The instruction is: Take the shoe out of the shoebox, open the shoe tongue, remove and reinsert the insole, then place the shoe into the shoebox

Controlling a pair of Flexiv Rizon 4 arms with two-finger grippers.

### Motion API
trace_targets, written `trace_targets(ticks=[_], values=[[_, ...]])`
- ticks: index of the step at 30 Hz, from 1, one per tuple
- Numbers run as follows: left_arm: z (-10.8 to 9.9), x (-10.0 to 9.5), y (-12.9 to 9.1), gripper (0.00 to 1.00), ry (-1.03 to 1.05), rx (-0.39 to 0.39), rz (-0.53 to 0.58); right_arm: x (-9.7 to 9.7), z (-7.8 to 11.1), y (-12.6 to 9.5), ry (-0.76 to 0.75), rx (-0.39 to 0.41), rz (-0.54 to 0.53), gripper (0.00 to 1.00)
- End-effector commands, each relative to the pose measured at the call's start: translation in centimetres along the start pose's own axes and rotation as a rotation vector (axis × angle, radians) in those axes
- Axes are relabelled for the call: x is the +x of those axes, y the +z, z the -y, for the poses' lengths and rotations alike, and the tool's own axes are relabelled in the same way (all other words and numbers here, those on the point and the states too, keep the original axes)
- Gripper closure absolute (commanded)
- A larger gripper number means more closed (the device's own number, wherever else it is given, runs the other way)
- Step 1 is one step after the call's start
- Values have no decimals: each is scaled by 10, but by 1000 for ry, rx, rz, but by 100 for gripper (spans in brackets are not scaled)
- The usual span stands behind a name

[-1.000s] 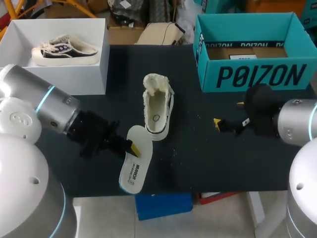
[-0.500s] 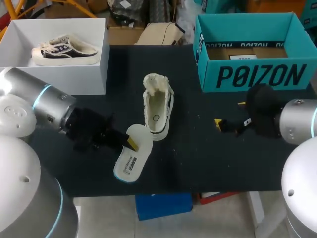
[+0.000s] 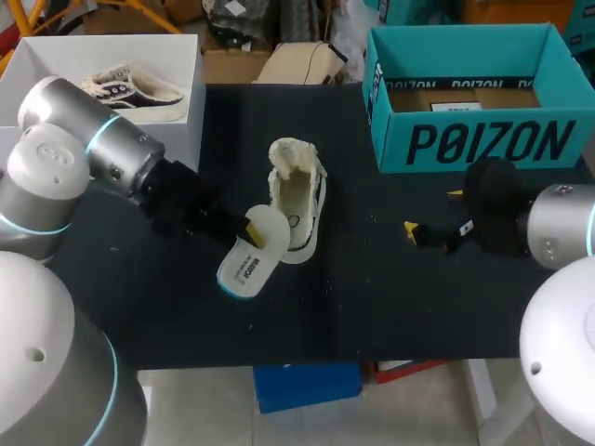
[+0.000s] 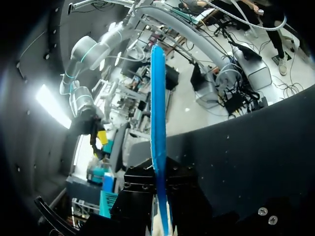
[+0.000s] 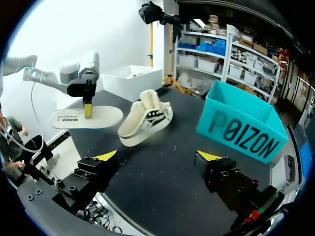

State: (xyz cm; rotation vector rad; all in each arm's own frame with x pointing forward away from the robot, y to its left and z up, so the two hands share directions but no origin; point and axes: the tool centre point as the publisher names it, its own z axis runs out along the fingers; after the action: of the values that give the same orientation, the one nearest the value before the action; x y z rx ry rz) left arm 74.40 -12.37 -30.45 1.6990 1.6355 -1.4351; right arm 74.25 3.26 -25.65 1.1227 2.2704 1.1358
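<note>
The white shoebox [image 3: 186, 130] at the far left corner has a dark shoe [image 3: 139, 88] sitting in it, partly hidden behind my left arm. The teal box [image 3: 483, 141] at the far right has a brown cardboard insert [image 3: 460, 98] on its floor. The cream shoe [image 3: 296, 209] is out on the desk [image 3: 372, 297] between them, opening up. My left gripper [image 3: 249, 232] is pinched on the insole [image 3: 246, 265], holding it well above the desk by the shoe's near end; can't tell if they touch. From the left wrist I only see the insole edge-on, a blue strip. The right gripper [image 5: 157, 156] is wide open over bare desk in front of the teal box, well clear of the shoe.
</note>
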Motion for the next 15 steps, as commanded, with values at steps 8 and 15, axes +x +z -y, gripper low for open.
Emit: trace_targets(ticks=[8, 15], values=[[-19, 2, 13, 100, -37, 88, -120, -1, 0, 0, 1, 1, -5, 0], [-33, 2, 16, 100, -55, 63, -169, -1, 0, 0, 1, 1, -5, 0]])
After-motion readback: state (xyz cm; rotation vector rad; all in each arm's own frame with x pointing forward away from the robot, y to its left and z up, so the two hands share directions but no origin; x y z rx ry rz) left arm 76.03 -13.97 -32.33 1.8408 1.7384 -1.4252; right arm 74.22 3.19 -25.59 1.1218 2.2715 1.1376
